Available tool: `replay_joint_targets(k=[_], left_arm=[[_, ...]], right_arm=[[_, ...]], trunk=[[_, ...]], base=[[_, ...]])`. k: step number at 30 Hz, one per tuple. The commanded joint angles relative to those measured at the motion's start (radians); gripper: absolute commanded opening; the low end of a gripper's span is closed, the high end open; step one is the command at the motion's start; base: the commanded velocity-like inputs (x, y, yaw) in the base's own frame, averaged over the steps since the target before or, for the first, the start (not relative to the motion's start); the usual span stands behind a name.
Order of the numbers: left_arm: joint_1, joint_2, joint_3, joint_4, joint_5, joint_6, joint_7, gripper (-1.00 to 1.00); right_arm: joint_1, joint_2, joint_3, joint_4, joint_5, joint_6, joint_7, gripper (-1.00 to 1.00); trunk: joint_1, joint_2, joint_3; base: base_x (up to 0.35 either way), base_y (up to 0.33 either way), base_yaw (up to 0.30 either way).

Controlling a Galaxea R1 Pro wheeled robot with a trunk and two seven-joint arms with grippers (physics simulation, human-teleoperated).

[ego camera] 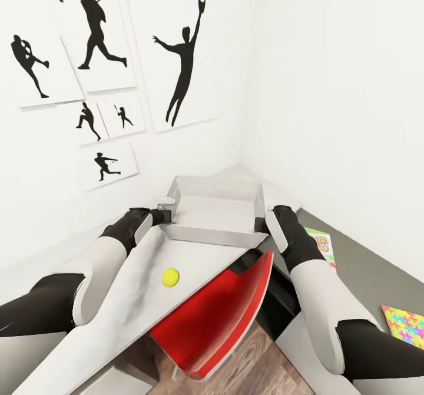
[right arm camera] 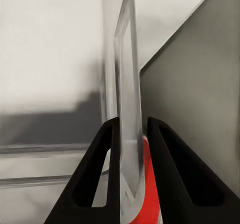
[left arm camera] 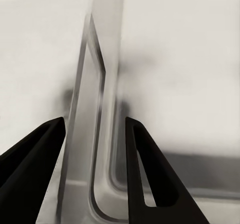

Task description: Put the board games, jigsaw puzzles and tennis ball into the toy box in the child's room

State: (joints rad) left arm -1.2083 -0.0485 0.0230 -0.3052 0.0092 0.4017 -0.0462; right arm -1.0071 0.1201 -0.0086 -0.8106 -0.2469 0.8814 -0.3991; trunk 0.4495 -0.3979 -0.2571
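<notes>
Red chair [ego camera: 215,318] nearest in head view; wrist views: right end effector [right arm camera: 131,134] clamped on toy box [ego camera: 215,209] wall, left end effector [left arm camera: 95,129] astride its rim, apart

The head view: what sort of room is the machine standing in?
Most likely a child's bedroom or playroom corner. Baseball-player silhouette posters hang on the white wall, a tennis ball lies on the desk, a colourful jigsaw puzzle lies further along, and a red chair stands tucked under the desk.

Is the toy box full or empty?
Empty: the toy box shows a bare grey floor in the head view; the tennis ball lies outside it.
</notes>
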Motion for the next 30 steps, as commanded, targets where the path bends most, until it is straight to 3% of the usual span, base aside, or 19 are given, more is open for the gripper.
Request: replay_joint_targets(k=[1,15,30], left_arm=[[-0.001,-0.001,0.003,-0.002,0.011,0.006,-0.004,-1.0],[-0.001,0.0,0.003,-0.002,0.009,0.006,-0.004,-1.0],[-0.001,0.001,0.003,-0.002,0.009,0.006,-0.004,-1.0]], right_arm=[[-0.001,0.001,-0.001,-0.001,-0.04,-0.007,-0.004,-1.0],[-0.001,0.001,-0.002,-0.001,-0.038,-0.007,-0.004,-1.0],[-0.001,0.002,-0.001,-0.001,-0.037,-0.007,-0.004,-1.0]], trunk=[[0.001,-0.002,-0.002],[0.001,-0.002,-0.002],[0.001,-0.002,-0.002]], base=[[-0.021,0.045,-0.026],[-0.033,0.142,-0.003],[-0.065,0.013,0.0]])
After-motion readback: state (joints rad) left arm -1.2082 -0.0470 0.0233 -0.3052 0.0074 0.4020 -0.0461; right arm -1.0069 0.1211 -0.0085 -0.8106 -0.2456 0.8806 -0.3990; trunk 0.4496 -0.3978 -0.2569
